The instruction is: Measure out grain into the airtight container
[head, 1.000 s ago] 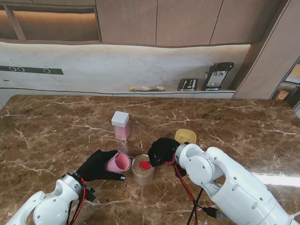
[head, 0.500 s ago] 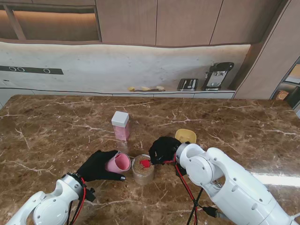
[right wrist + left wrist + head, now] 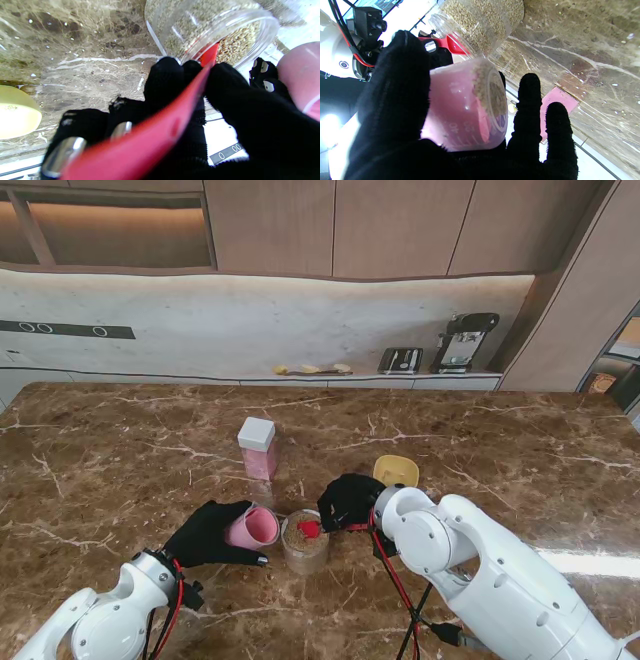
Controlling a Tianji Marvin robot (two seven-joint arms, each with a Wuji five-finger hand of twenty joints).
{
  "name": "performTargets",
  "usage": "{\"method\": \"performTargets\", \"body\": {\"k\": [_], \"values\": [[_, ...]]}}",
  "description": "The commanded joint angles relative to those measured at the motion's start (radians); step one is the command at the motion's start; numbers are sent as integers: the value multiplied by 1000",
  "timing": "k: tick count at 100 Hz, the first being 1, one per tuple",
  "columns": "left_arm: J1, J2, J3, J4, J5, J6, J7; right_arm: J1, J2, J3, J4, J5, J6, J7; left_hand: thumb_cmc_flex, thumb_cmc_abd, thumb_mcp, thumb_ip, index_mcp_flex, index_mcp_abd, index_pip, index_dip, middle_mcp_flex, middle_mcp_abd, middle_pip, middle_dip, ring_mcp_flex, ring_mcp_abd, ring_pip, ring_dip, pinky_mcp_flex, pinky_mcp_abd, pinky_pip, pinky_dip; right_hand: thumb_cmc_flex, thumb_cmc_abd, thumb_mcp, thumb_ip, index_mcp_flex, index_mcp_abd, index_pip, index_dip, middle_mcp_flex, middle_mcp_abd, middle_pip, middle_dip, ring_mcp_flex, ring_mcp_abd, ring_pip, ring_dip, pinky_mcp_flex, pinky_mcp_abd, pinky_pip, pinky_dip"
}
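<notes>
From the stand's view, the left robot hand grasps a pink measuring cup, tipped so its mouth faces right toward a clear grain jar standing just beside it on the brown marble desk. The right robot hand is clenched around the handle of a red scoop, whose bowl sits in the jar's open mouth.

The left wrist view adds what the stand's view cannot resolve: grain lies inside the measuring cup at its bottom, printed graduation numbers run along its wall, and the thumb and fingers wrap its sides. The right wrist view shows the scoop's long handle pinched between the black-gloved fingers, its tip dipping into the grain at the jar's rim.

Farther from the robot and to the left stands a tall pink airtight container with a white lid, well apart from both hands. A yellow bowl stands just beyond the right robot hand, partly hidden by it. The right forearm covers the near right part of the desk.

Counted: one measuring cup, one jar, one scoop, one container, one yellow bowl, two robot hands.
</notes>
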Motion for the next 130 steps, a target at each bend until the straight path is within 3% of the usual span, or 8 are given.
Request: {"method": "performTargets", "body": {"k": [1,12,40,67,80,101,115,130], "values": [[4,-2,4,5,1,1,3,-10,-2,5,1,8,6,14,217,253,319,-20,227,-208,196,1,129,-54,83,21,11,-23,13,7,-19,6,-1,-4,65,-7,20,29,-50,-13,20,-107,58,29,59,28,38,-93,74,30,49,-43,186,28],[4,-2,5,6,2,2,4,-12,-3,8,5,6,-5,7,216,254,319,-20,227,-208,195,1,129,-55,83,21,10,-23,13,7,-20,7,-2,-4,79,3,-12,42,-79,11,12,-223,56,10,66,52,38,-115,62,33,44,-26,164,19],[3,-2,7,8,1,1,4,-7,-6,-5,22,9,-25,-11,216,254,319,-20,226,-209,194,1,129,-56,82,21,12,-25,12,6,-23,8,-7,-7,82,6,-28,45,-76,-1,8,-248,51,3,66,67,39,-129,59,37,43,-22,152,13],[3,-2,5,8,2,0,6,-10,-7,-6,17,-4,-11,-17,216,254,319,-20,225,-209,194,1,128,-55,81,21,9,-24,10,6,-24,8,-9,-8,63,-20,-57,69,-132,35,-24,-356,51,9,-23,52,40,-126,11,27,38,-26,112,-14],[4,-2,4,8,2,-1,5,-15,-4,3,7,-17,-13,-6,217,254,319,-20,226,-208,194,1,127,-55,80,21,10,-25,11,6,-24,8,-10,-8,17,11,-133,93,-167,89,-128,-425,46,-6,-83,65,41,-137,-25,9,34,-37,81,-45],[4,-2,5,9,1,-1,6,-17,3,12,-7,-18,-35,24,218,254,319,-20,226,-206,194,1,126,-54,79,21,8,-25,10,6,-26,7,-17,-12,-28,-42,-209,166,-115,110,-313,-319,42,-25,-160,126,42,-146,-64,-19,27,-30,44,-81],[5,-2,4,9,1,-2,6,-14,3,7,-4,-33,-41,20,218,254,318,-20,225,-207,193,0,126,-54,79,21,7,-24,10,6,-26,7,-18,-13,10,-150,-202,148,-100,98,-303,-293,41,-38,-156,138,42,-161,-63,-17,27,-40,41,-83],[4,-3,2,9,1,-3,7,-13,1,2,1,-53,-47,9,220,252,319,-20,227,-207,194,1,126,-55,78,20,8,-24,11,6,-26,7,-19,-13,56,-263,-165,78,-83,74,-271,-273,42,-53,-137,164,42,-182,-50,-6,28,-50,46,-78]]}}
